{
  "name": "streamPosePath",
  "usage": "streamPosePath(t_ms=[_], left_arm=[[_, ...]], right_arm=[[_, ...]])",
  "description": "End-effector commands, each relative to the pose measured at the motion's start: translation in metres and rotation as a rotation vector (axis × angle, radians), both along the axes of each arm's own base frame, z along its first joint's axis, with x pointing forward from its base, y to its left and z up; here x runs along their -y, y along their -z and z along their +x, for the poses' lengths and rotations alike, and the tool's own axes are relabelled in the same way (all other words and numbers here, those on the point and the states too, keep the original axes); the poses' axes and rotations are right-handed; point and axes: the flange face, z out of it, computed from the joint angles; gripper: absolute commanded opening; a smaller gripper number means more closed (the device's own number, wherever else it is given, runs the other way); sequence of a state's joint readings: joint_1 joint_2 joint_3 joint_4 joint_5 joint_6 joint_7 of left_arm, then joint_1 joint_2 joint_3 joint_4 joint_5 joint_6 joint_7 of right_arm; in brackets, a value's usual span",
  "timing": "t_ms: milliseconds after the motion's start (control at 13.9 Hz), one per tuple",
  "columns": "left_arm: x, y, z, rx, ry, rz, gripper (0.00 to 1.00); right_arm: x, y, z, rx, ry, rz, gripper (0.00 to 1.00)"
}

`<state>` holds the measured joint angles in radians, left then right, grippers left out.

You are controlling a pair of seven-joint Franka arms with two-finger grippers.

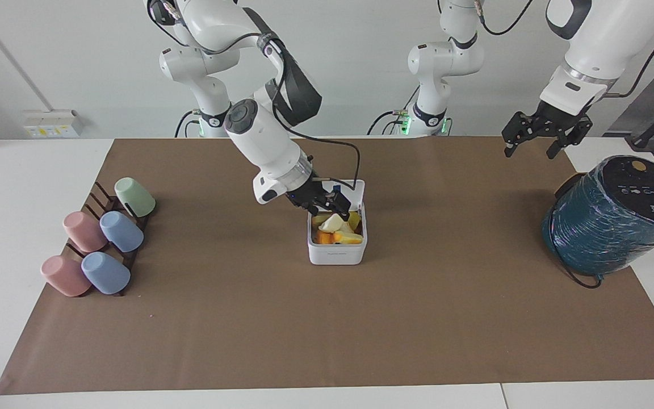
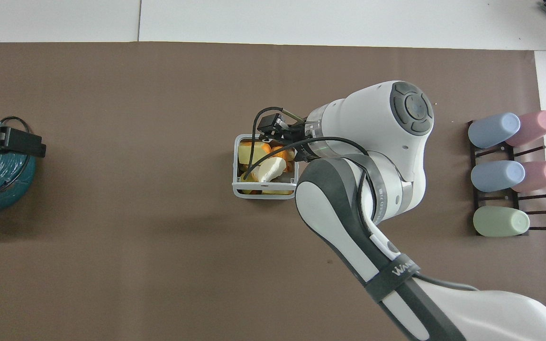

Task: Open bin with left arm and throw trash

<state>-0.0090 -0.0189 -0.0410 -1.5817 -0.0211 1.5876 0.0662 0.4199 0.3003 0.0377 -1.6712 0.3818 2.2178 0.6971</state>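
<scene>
The white bin stands mid-table with its lid tipped up on the side nearer the robots. Inside lies the trash: a cream wedge on top of yellow and orange pieces, also visible from overhead as trash within the bin's rim. My right gripper hovers just over the bin's opening, open and holding nothing; overhead, the right gripper shows at the bin's edge. My left gripper hangs open in the air over the left arm's end of the table.
A big teal wrapped cylinder lies at the left arm's end of the table, with the left gripper over it in the overhead view. A dark rack of pastel cups sits at the right arm's end.
</scene>
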Motion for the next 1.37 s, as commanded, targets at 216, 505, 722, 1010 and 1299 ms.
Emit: streamPosePath(t_ms=[216,505,722,1010,1299], left_arm=[[-0.003,0.0,-0.01,-0.015,-0.015,0.012,1.0],[-0.003,0.0,-0.009,-0.014,-0.016,0.012,1.0],[-0.003,0.0,-0.009,-0.014,-0.026,0.012,1.0],[-0.004,0.001,-0.009,-0.015,-0.026,0.013,1.0],[-0.004,0.004,-0.011,-0.009,-0.027,0.014,1.0]], right_arm=[[0.088,-0.06,0.019,0.213,-0.178,-0.338,1.0],[0.176,-0.107,0.009,0.189,-0.243,-0.4,1.0],[0.227,-0.135,-0.009,0.133,-0.222,-0.421,1.0],[0.304,-0.171,-0.039,0.094,-0.272,-0.44,1.0],[0.344,-0.188,-0.055,0.029,-0.307,-0.459,1.0]])
